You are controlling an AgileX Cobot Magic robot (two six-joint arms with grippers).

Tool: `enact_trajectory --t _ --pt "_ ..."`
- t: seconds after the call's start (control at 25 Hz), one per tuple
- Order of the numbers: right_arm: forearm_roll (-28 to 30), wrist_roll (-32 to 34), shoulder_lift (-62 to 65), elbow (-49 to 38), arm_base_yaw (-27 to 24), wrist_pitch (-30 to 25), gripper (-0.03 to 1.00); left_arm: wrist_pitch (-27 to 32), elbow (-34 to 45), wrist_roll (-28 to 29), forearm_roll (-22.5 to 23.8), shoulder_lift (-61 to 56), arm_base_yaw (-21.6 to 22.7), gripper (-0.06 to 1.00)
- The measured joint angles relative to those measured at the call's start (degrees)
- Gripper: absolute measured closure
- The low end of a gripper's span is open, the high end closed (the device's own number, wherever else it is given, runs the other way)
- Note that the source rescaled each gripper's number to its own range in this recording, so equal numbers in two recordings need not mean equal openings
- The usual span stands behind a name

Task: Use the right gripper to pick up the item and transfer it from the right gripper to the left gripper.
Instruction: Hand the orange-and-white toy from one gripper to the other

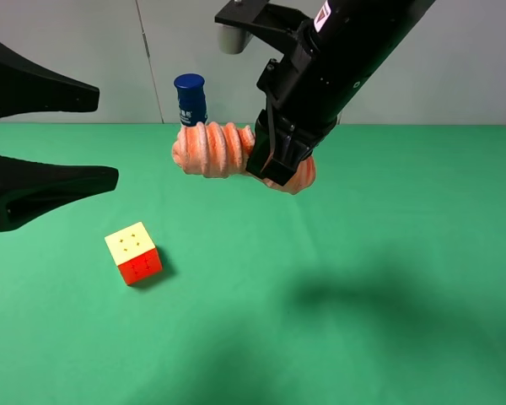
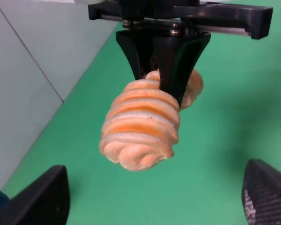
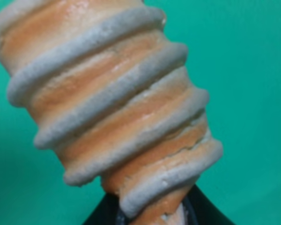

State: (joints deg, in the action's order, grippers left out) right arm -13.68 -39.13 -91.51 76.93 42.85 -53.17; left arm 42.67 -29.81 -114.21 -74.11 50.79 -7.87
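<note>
The item [image 1: 211, 148], an orange-pink ribbed roll, hangs in the air above the green table, lying roughly level. My right gripper [image 1: 274, 164] is shut on its right-hand part, coming down from above. In the left wrist view the item [image 2: 140, 126] points its free end at the camera, pinched between the right gripper's black fingers [image 2: 171, 65]. My left gripper [image 1: 108, 133] stands open at the left, its two black fingers [image 1: 51, 187] spread wide and aimed at the item, with a gap still between them and it. The right wrist view is filled by the item [image 3: 112, 108].
A yellow-red puzzle cube [image 1: 133, 253] lies on the green table [image 1: 363, 321] at the left front. A blue-capped bottle [image 1: 190, 99] stands at the back, just behind the item's left end. A pale wall closes the far side.
</note>
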Motion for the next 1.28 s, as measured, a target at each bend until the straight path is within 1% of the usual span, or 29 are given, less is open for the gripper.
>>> enact_trajectory --t 0.16,0.24,0.36,0.52,0.64,0.72,0.84,1.0,1.08,1.28 --pt "-0.1 -0.6 0.0 0.0 0.0 0.0 0.93 0.4 0.0 -4.0 -0.2 0.5 0.0 0.11" --pt "-0.5 -1.1 0.0 0.0 0.0 0.0 0.93 1.0 0.0 -5.1 -1.6 2.2 0.0 0.11" --pt "-1.1 -1.5 0.0 0.0 0.0 0.0 0.93 1.8 0.0 -7.6 -5.8 6.2 0.0 0.11" --pt "-1.4 -1.6 0.0 0.0 0.0 0.0 0.93 4.2 0.0 -13.4 -12.2 11.2 0.0 0.10" --pt "-1.6 -1.6 0.0 0.0 0.0 0.0 0.93 6.4 0.0 -16.9 -14.9 14.3 0.0 0.10" --pt "-1.8 -1.6 0.0 0.0 0.0 0.0 0.93 8.0 0.0 -18.2 -15.3 16.3 0.0 0.10" --pt "-1.9 -1.6 0.0 0.0 0.0 0.0 0.93 9.6 0.0 -18.7 -15.4 18.4 0.0 0.10" --pt "-1.9 -1.6 0.0 0.0 0.0 -0.1 0.93 10.0 0.0 -20.0 -15.5 19.3 0.0 0.10" --pt "-2.0 -1.6 0.0 0.0 0.0 -0.1 0.93 10.0 0.0 -20.7 -15.6 19.3 0.0 0.08" --pt "-2.0 -1.7 0.0 0.0 0.0 -0.4 0.93 10.0 -0.7 -20.8 -16.6 19.3 0.0 0.05"
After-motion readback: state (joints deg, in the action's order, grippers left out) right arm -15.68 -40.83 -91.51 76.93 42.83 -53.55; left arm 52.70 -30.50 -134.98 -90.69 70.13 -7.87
